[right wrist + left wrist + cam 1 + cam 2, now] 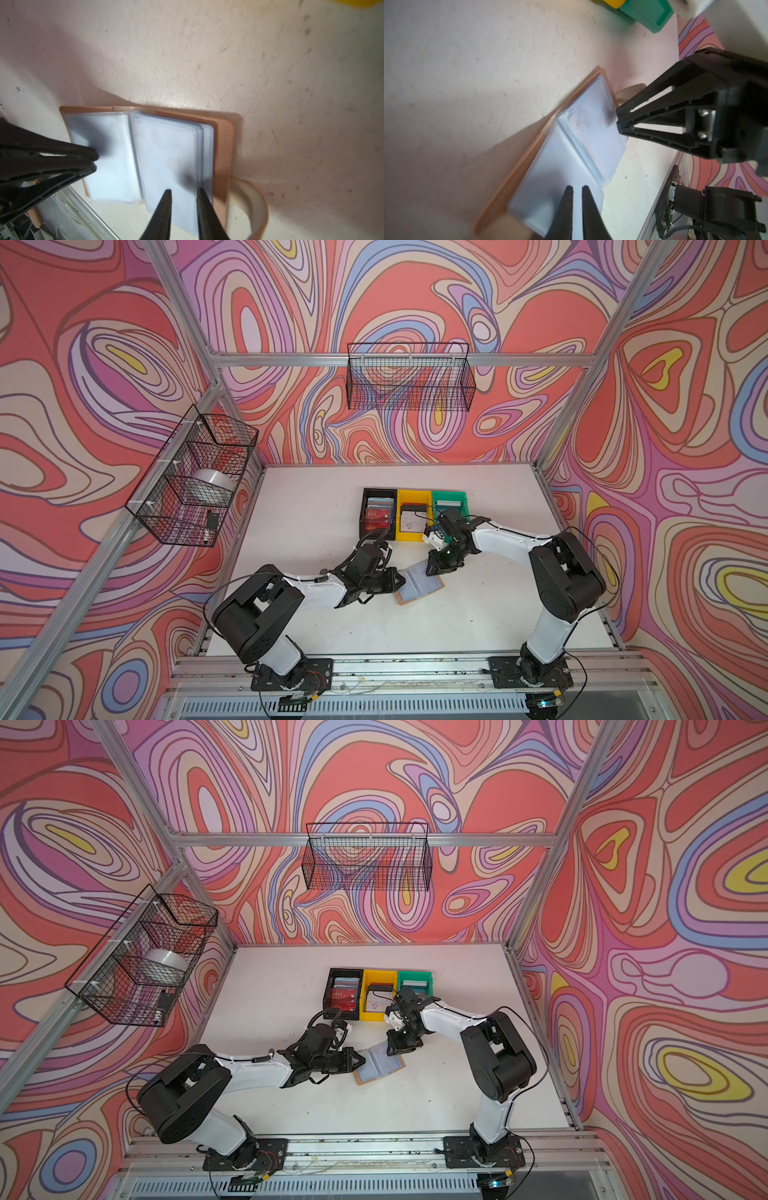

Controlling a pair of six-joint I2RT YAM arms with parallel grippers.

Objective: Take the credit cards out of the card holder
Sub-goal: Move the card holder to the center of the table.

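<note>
Rests left gripper, jaws barely parted, on open holder's left sleeve; hangs right gripper, jaws slightly apart and empty, over right sleeves

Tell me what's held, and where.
Cannot tell: the left gripper meets the open card holder mid-page, the right gripper at a sleeve page's outer edge.

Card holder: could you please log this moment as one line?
card holder: open on table | left gripper: narrowly open at sleeves | right gripper: narrowly open at sleeves
</note>
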